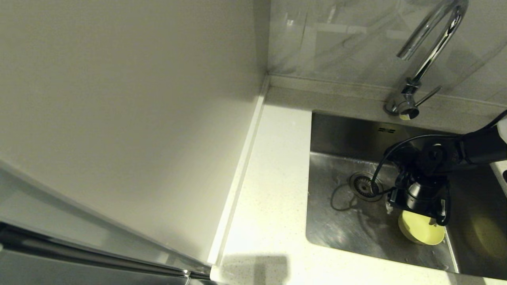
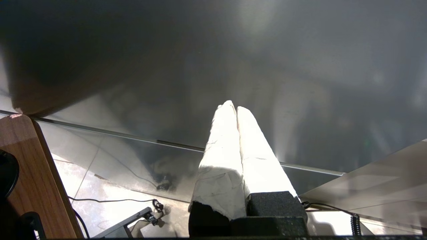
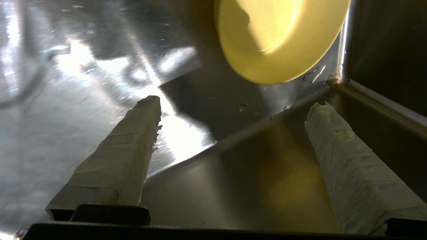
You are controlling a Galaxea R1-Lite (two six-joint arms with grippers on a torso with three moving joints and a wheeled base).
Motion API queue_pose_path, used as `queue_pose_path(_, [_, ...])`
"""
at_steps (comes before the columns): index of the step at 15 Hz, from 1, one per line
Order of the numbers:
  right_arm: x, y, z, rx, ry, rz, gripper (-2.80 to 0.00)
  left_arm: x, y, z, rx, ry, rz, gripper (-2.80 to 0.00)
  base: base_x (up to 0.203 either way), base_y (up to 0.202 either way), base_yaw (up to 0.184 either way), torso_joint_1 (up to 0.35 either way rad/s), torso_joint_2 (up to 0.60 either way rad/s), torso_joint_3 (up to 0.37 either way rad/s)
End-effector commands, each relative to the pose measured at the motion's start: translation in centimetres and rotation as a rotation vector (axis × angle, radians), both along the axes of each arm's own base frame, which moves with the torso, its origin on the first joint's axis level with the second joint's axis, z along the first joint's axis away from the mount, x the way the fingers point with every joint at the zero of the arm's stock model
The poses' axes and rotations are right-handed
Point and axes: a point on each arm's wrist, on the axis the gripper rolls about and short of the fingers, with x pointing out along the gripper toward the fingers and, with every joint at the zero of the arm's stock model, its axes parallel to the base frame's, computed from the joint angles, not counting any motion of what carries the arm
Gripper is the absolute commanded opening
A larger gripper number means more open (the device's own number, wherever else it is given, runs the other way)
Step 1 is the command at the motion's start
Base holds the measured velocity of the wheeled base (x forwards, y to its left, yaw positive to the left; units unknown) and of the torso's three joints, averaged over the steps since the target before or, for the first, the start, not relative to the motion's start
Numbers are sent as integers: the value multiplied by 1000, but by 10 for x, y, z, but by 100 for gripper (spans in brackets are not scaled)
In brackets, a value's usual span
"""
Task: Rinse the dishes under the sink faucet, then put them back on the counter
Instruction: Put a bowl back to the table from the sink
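A yellow-green bowl (image 1: pixel 421 228) (image 3: pixel 273 36) lies in the sink (image 1: pixel 348 225) at its front right corner, mouth facing up. My right gripper (image 3: pixel 235 103) hangs just above and behind it, open, with nothing between its taped fingers (image 3: pixel 133 143); in the head view its fingertips show below the wrist. The chrome faucet (image 1: pixel 425 59) stands behind the sink; no water shows at its spout. The pink and white bowls are out of view. My left gripper (image 2: pixel 233 108) is parked off the counter, shut and empty, and does not show in the head view.
The white speckled counter (image 1: pixel 269 190) runs left of the sink, with its raised edge strip (image 1: pixel 237 174) against an off-white wall panel (image 1: pixel 126 118). The round drain (image 1: pixel 363 185) lies mid-basin. The sink's right wall (image 1: pixel 475 221) stands close beside the bowl.
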Motion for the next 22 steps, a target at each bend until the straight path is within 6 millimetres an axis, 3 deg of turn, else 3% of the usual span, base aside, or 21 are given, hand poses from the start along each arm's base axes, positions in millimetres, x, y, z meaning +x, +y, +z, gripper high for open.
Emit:
queue_pose_path(1, [9,-1,-11,1,17,-10,0,0,0,-1,0,3,0,-280,0,0,0,0,0,0])
queue_pose_path(7, [30,-12,-24,2,6,-34,0,0,0,-1,0,3,0,-280,0,0,0,0,0,0])
queue_pose_path(14, [62,-45,-44,-20,-16,-80,0,0,0,-1,0,3,0,-280,0,0,0,0,0,0])
queue_pose_path(21, [71,-62,-62,-41,5,-114,0,0,0,-1,0,3,0,-280,0,0,0,0,0,0])
queue_pose_path(22, [71,-63,-63,-41,8,-114,-280,0,0,-1,0,3,0,-280,0,0,0,0,0,0])
